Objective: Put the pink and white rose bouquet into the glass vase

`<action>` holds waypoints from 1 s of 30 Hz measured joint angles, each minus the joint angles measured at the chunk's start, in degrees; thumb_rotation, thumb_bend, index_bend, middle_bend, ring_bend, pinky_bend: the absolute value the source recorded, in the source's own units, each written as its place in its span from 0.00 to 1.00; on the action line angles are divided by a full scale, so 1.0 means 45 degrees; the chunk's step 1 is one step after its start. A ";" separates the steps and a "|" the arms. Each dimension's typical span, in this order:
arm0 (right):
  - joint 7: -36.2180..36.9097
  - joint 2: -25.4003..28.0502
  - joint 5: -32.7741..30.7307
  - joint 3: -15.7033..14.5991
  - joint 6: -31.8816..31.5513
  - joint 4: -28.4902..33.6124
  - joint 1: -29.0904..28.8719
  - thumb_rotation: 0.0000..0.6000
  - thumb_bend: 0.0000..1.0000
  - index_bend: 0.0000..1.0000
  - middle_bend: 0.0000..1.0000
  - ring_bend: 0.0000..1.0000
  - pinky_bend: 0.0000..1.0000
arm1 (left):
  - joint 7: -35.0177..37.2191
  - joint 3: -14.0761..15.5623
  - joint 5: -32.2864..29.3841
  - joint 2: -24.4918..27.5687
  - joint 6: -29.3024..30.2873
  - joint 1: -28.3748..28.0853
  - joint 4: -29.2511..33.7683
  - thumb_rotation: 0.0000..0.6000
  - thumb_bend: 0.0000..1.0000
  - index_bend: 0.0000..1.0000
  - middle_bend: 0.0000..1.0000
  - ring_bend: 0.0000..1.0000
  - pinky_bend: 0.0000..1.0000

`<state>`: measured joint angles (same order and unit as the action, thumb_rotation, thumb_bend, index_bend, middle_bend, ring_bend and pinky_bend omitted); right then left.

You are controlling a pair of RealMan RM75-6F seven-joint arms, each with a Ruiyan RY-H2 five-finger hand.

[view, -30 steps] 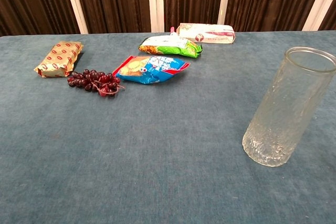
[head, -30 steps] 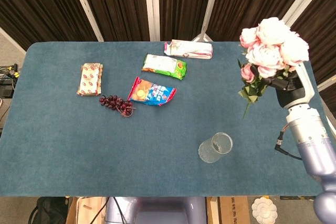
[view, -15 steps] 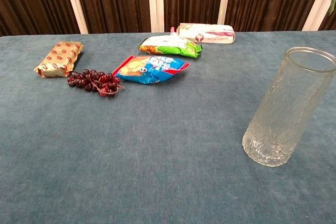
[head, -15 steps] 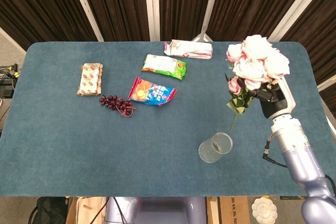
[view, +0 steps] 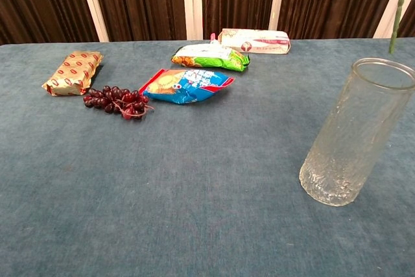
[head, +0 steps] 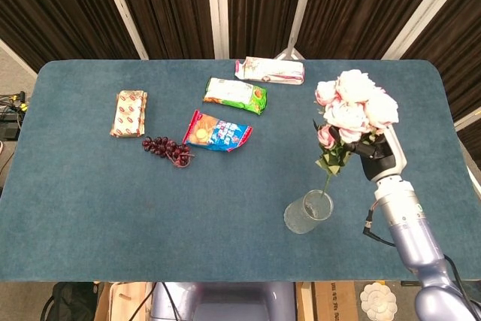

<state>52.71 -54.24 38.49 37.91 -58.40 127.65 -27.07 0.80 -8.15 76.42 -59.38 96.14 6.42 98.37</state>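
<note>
One hand at work: my right hand [head: 378, 157] grips the pink and white rose bouquet [head: 349, 110] high on its stems, just under the blooms, with the flowers standing up and leaning a little toward the middle of the bench [head: 90, 193].
Left hand: neither view shows it, so I say nothing of its state.
Shift over the last second: I have lowered the bouquet and moved it a little toward the glass vase [head: 308, 212]; a second ago it sat higher and slightly farther to the right, and now the blooms are nearly above the vase.
Stem: the long green stem [view: 397, 8] now hangs at the vase mouth; in the head view its tip looks level with the rim, and in the chest view a green sliver has come in at the top right, just above the glass lip, where there was none a second ago.
Vase: upright, holding nothing, unmoved on the near right part of the bench.
Meaning for the task: I judge the carry nearly done and the lowering under way; the stem tip looks lined up with the opening, but I cannot tell whether it is already inside the rim.
Risk: a narrow mouth and a tall glass, so a stem catching the lip could tip it.
Bystanders: grapes [head: 167, 148], blue snack bag [head: 216, 131], green snack bag [head: 235, 95], white packet [head: 270, 70] and tan packet [head: 129, 113] lie well apart, unmoved.
</note>
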 measured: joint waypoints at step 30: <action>0.2318 -0.1436 0.4603 -0.1077 -0.0277 -0.0686 0.2461 1.00 0.22 0.63 0.53 0.55 0.04 | -0.0362 0.0020 -0.0082 -0.0077 -0.0084 -0.0059 0.0103 1.00 0.19 0.10 0.00 0.00 0.00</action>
<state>63.15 -60.70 59.20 33.06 -59.65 124.56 -16.00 -0.83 -8.06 76.06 -59.73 95.76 6.16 98.84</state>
